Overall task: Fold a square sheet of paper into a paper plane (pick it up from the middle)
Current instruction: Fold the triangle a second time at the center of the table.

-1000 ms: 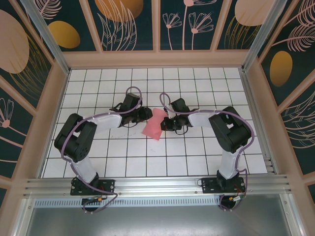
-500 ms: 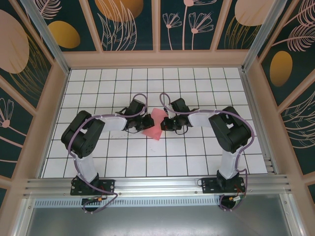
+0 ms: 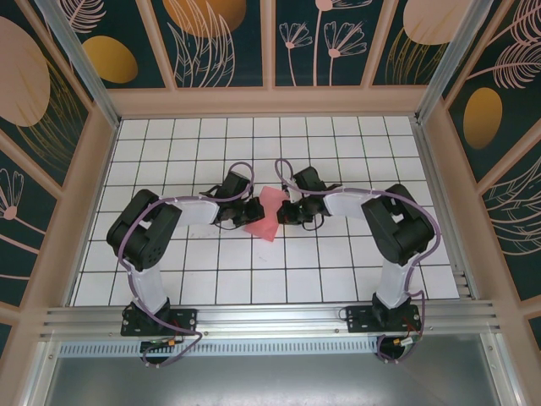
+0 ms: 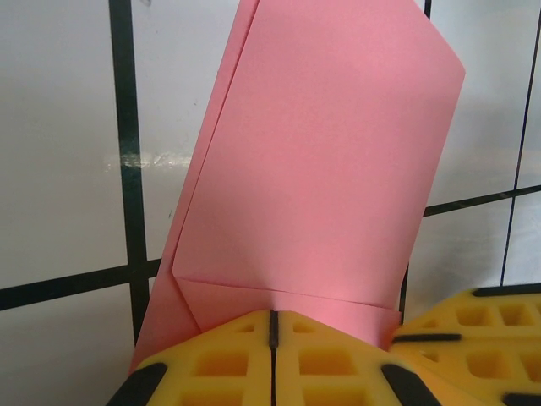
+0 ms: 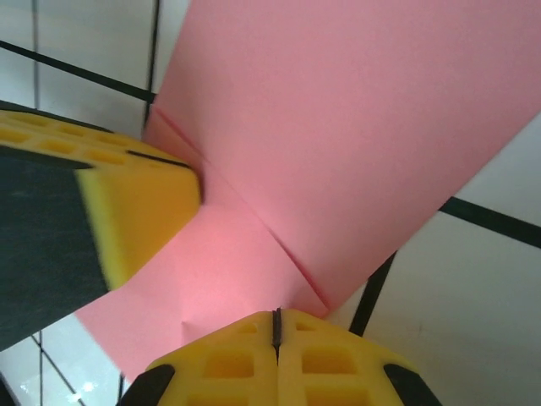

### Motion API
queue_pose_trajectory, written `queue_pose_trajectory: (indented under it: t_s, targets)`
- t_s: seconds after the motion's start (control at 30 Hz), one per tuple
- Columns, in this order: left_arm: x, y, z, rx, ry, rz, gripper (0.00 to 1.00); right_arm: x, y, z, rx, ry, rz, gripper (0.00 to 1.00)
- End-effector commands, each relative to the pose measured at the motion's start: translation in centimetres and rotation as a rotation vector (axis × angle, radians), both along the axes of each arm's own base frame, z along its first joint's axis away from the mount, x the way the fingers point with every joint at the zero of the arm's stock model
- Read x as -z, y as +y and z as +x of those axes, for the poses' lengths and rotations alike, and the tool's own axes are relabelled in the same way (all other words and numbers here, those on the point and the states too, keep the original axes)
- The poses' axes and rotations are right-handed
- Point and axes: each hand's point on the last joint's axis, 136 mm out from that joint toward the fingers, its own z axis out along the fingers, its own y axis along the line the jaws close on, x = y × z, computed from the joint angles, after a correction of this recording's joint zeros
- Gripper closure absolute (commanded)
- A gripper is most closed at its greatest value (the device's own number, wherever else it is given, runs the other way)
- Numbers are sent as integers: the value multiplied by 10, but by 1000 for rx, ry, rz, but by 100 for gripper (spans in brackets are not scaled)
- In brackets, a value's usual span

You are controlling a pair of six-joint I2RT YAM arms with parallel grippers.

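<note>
Left gripper still closing and right gripper pinched tight on the square sheet of paper. Sheet is pink, folded into layered flaps, at frame centre between them.

One folded pink paper, two arms

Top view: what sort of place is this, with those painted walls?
Likely a lab test booth for robots: a left arm and right arm bolted to an aluminium rail, a white gridded tabletop, leaf-patterned panels enclosing it.
</note>
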Motion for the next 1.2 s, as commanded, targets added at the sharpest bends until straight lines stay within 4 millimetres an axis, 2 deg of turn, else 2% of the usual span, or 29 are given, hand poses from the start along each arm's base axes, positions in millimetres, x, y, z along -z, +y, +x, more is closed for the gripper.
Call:
queue_pose_trajectory:
  t_s: [0.0, 0.23, 0.6, 0.87, 1.17]
  targets:
    - [45, 27, -24, -28, 115, 153, 92, -28, 8, -10, -37, -30, 52, 94]
    - [46, 28, -25, -41, 112, 154, 93, -26, 26, -35, -65, 3, 55, 93]
    - [46, 29, -27, -56, 117, 144, 94, -4, 37, -48, -68, 58, 12, 95]
    - [47, 31, -28, -64, 119, 147, 94, 14, 33, -52, -68, 94, -33, 95]
    - [50, 34, -29, -73, 125, 159, 94, 23, 25, -63, -88, 126, -63, 95]
